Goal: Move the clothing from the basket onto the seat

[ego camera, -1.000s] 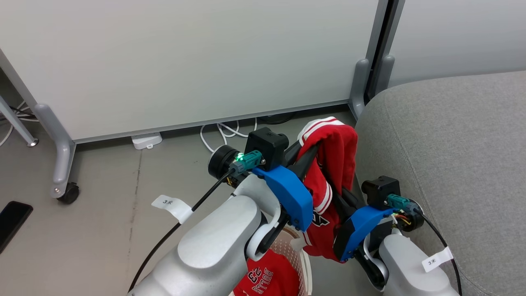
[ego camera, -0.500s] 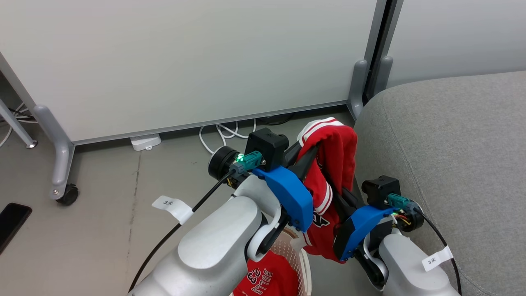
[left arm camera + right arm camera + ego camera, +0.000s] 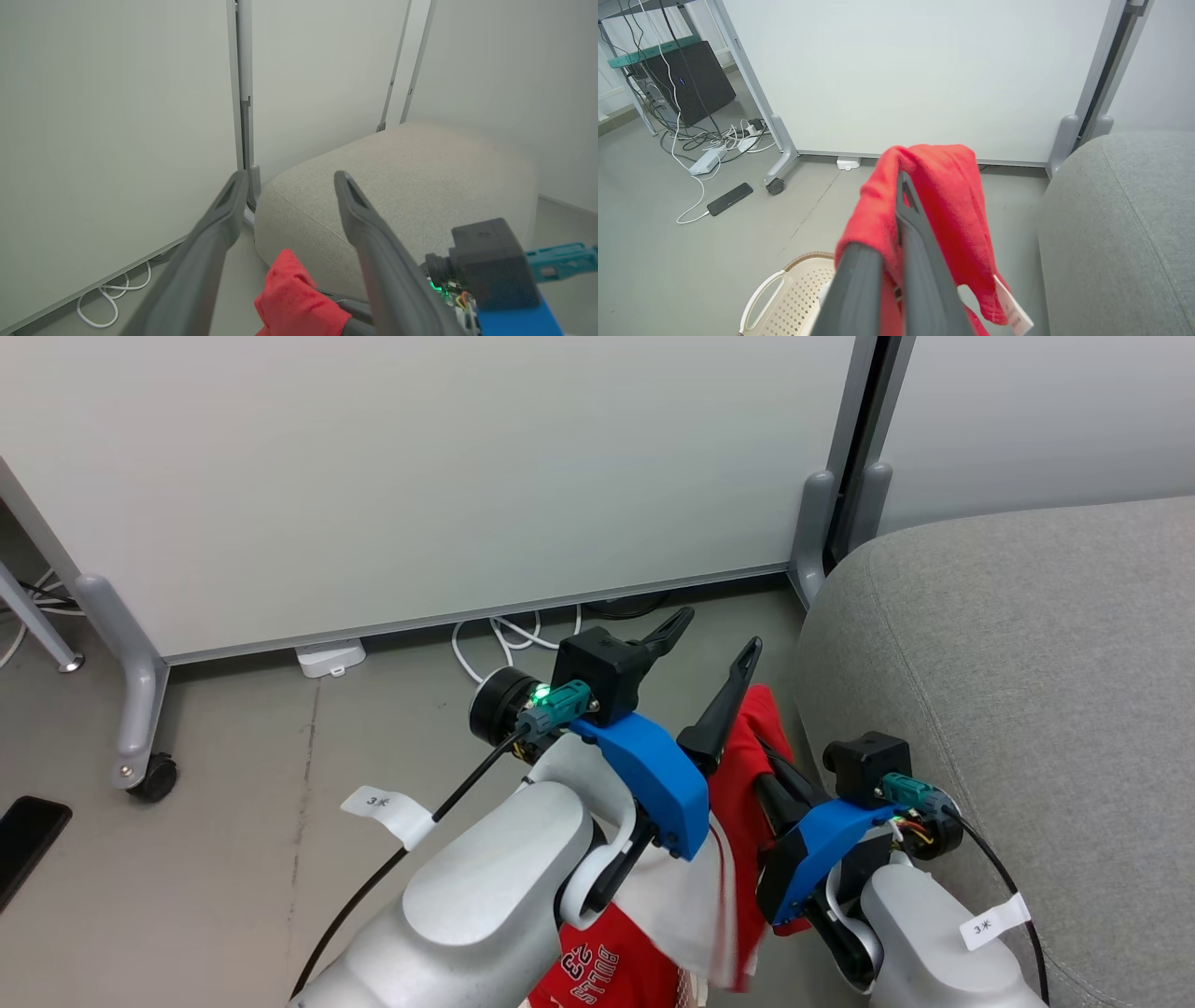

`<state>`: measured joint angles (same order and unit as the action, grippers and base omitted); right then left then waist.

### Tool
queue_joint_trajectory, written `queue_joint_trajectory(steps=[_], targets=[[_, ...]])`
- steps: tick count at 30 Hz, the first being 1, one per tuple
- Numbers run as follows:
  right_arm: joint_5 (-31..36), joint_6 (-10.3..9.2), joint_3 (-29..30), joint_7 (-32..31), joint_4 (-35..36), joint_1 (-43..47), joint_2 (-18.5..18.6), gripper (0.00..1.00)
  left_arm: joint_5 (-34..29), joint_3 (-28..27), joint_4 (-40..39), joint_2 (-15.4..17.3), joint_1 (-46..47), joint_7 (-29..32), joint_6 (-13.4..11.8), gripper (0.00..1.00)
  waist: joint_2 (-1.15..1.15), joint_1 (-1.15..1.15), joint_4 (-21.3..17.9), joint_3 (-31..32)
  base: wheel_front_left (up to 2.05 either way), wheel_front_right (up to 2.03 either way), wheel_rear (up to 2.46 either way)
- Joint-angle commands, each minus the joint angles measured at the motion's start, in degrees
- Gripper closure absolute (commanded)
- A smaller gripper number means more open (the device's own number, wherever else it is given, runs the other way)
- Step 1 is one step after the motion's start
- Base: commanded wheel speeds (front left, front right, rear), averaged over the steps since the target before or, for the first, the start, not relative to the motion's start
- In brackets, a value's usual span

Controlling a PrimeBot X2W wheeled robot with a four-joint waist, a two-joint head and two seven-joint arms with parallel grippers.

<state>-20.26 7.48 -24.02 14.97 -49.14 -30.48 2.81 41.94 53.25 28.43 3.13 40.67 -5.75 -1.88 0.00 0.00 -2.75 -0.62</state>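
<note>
Beside the rounded edge of the seat (image 3: 1027,663), above the floor, the red garment with white trim (image 3: 752,756) is being gripped by the right hand (image 3: 901,200), whose two dark fingers are being pressed together on the cloth. Red fabric is being draped over those fingers in the right wrist view, and a white label (image 3: 1013,319) is being dangled from the lower hem. The garment is being hung just beside the seat's side, not laid on its top, and its blurred white-and-red lower folds are being trailed down towards the basket (image 3: 784,289), which is being carried by the floor close to the seat's edge. Inside the basket, the second red garment (image 3: 607,971), printed "BULLS 23", is being held. The left hand (image 3: 716,633) is being held just beside the right one, its fingers spread wide with nothing between them. Behind both hands, white cables (image 3: 509,639) are being shown along the foot of a pale partition (image 3: 420,476), and a dark phone (image 3: 728,198) is being shown on the floor.
</note>
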Motion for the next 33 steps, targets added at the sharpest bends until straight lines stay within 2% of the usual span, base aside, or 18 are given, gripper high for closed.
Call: queue_joint_trajectory(steps=[1, 9, 18, 23, 28, 33], targets=[[-0.2, 0.03, 0.2, 0.3, 0.4, -0.6, 0.1, 1.00, 0.3, -0.1, 0.2, 0.3, 0.5, -0.9, -0.2, 0.00, 0.00, 0.00, 0.0, 0.0, 0.00, 0.00, 0.00], [-0.1, 0.03, 1.3, 0.3, 1.9, 0.0, 0.1, 1.00, 0.9, -1.4, 0.7, 1.6, -2.7, -5.0, 0.1, 0.00, 0.00, 0.00, -0.1, -0.1, 0.00, 0.00, 0.00], [0.3, 0.03, 2.9, 0.3, 4.6, 0.9, 0.1, 1.00, -0.5, -5.3, -1.1, 5.7, -9.4, -9.3, 0.4, 0.00, 0.00, 0.00, -0.5, -0.6, 0.00, 0.00, 0.00], [-0.1, 0.03, 3.1, 0.3, 6.1, 1.7, 0.1, 1.00, -6.5, -10.5, -6.3, 8.0, -14.3, -9.5, 0.3, 0.00, 0.00, 0.00, -1.0, -0.7, 0.00, 0.00, 0.00], [0.4, 0.03, 3.3, 0.3, 7.4, 2.2, 0.1, 1.00, -13.0, -15.8, -11.8, 9.0, -20.9, -9.5, 2.1, 0.00, 0.00, 0.00, -1.6, -0.7, 0.00, 0.00, 0.00], [1.3, 0.03, 3.4, 0.3, 8.0, 3.2, 0.1, 1.00, -17.7, -20.9, -15.2, 8.6, -27.6, -9.5, 3.7, 0.00, 0.00, 0.00, -2.2, -0.3, 0.00, 0.00, 0.00]])
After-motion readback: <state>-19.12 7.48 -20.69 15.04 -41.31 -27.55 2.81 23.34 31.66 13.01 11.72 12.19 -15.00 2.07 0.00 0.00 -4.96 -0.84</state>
